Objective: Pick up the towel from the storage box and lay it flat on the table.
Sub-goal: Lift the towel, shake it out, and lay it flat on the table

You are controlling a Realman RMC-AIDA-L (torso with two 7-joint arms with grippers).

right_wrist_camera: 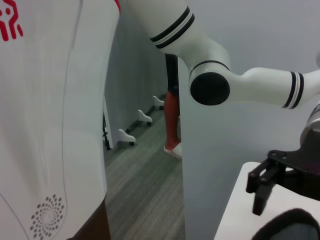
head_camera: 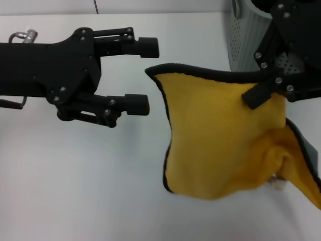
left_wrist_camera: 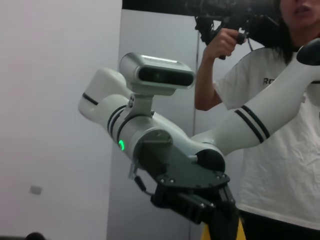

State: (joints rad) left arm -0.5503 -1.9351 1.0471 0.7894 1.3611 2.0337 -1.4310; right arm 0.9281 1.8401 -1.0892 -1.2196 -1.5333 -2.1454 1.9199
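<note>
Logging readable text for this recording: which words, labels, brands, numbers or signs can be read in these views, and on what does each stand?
"R": start of a dark print on the person's white T-shirt, left wrist view; the rest is hidden behind the robot arm.
Red marking on the white panel, right wrist view: cut off at the edge, not readable.
Towel, storage box, table, left pincer and right pincer: no readable text.

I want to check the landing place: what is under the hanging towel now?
Under the towel, held up by the right claw, bare white table shows around its edges. A small white piece peeks out below; the rest is covered.
</note>
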